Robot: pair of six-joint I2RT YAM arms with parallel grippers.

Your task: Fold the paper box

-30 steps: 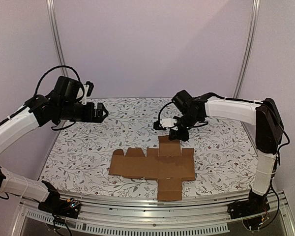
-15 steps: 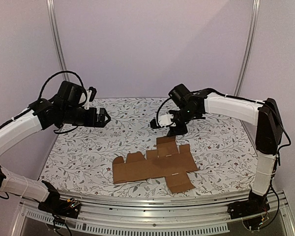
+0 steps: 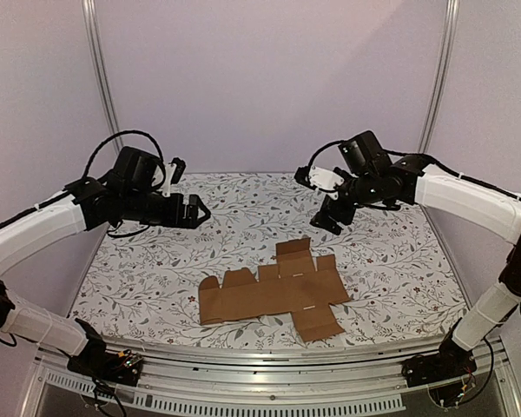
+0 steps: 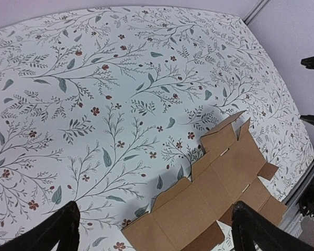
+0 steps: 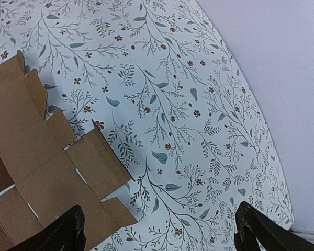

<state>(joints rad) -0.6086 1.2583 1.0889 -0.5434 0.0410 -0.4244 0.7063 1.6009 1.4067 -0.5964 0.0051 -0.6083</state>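
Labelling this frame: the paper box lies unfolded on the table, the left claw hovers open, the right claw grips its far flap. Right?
No. The top external view shows the right claw open in the air, clear of the paper box; the rest holds.

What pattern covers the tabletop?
White tabletop with grey leafy sprigs and red flowers; clearest in left wrist view.

I read no text, label, number or sign: the cardboard sheet (image 3: 273,291) and the floral tablecloth (image 3: 148,269) carry none.
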